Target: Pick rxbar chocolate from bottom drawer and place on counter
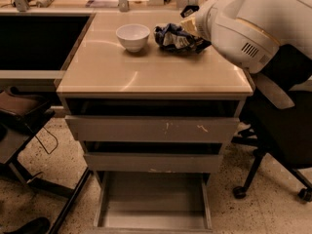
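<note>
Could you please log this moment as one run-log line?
white arm: over glossy beige counter, back right | gripper: by wrinkled blue-and-white bag | grey bottom drawer: open | black rxbar: in gripper

Gripper [189,10] mostly hidden behind white arm [243,28] at counter [146,72] back right; bottom drawer [153,199] front cropped.

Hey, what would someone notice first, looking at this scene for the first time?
The bulky white robot arm fills the upper right, its gripper at the crumpled blue-and-white bag on the rear of the counter. A white bowl sits left of the bag. Below, the bottom drawer stands pulled out near the floor.
</note>
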{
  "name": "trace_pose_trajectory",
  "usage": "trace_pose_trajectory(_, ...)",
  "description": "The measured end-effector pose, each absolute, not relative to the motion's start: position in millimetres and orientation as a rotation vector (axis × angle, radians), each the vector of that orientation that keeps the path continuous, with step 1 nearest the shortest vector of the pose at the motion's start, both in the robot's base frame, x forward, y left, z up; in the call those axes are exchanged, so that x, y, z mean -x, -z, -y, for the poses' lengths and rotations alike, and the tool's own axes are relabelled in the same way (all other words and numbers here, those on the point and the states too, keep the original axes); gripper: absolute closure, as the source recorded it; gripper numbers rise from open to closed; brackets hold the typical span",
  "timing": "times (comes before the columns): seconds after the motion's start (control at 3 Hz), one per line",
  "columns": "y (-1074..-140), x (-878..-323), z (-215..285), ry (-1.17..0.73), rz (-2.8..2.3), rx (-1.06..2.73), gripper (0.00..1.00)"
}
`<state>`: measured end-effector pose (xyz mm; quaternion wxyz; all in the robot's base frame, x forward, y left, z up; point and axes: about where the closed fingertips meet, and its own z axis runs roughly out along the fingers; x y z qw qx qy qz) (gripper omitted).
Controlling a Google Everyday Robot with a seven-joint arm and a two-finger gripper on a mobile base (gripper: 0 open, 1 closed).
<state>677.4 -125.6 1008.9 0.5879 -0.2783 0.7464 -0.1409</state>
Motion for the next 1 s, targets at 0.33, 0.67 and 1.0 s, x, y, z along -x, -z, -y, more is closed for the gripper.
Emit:
trace_pose_trajectory(0.33, -961, -706, 154, 0.291, -1.809, 0.6, 1.0)
trace_pose_trajectory(0.67, -915, -713, 180, 0.28, -1.855, 0.577, 1.0)
trace_pose_trajectory(1.0, -888, -712, 197, 0.304, -1.851, 0.598, 1.0)
